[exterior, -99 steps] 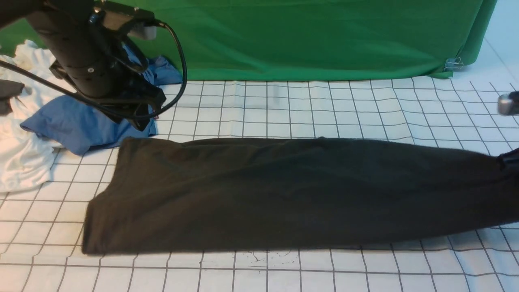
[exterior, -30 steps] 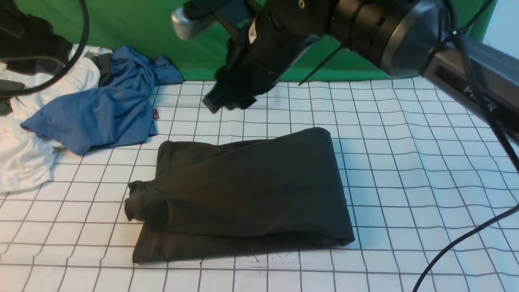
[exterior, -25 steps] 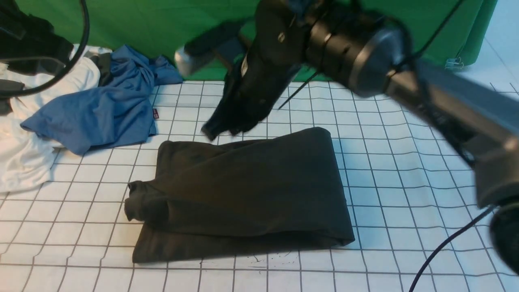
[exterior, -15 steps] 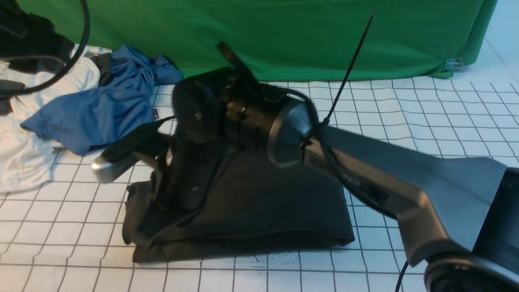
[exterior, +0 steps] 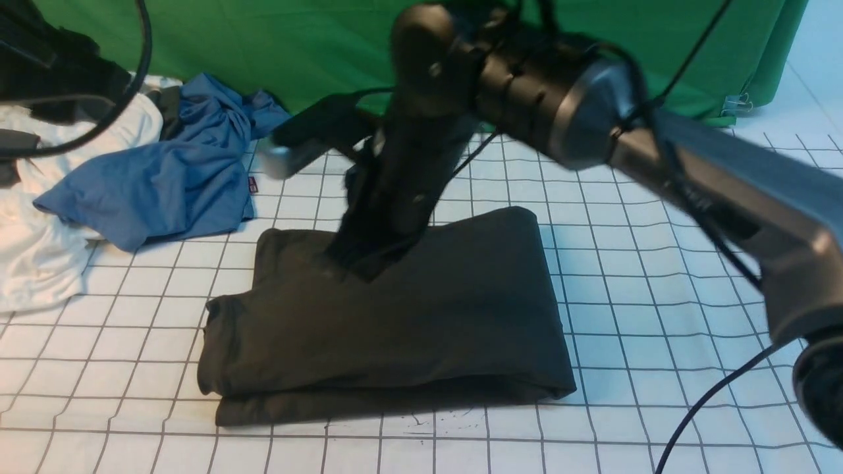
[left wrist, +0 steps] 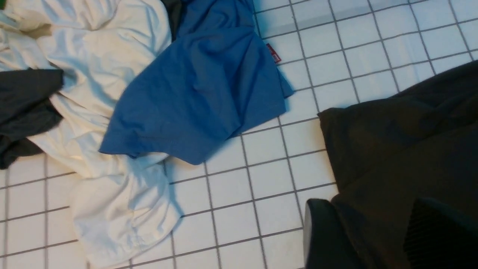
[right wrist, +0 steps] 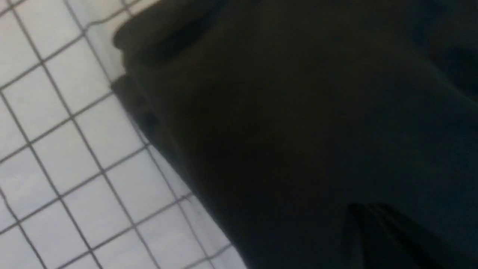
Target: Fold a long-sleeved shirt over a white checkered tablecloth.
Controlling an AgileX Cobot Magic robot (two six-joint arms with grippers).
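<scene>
Front view, right tool (exterior: pixel 359 260) now raised, long-sleeved shirt (exterior: pixel 408 329) smoother

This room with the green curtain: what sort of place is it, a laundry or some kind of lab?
Most likely a robot test or filming setup, not a laundry. A plain green backdrop hangs behind a white checkered tablecloth, and a robot arm works over a folded black shirt beside a pile of other clothes.

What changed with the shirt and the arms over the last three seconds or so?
The shirt, earlier stretched long across the tablecloth, is now folded in half, its right end laid over to the left. The right tool, shut, swept in from the right edge, pressed the bunched left edge flat, and is now over the shirt's rear. The left arm withdrew to the left. The blue garment and white garments stayed put.
</scene>
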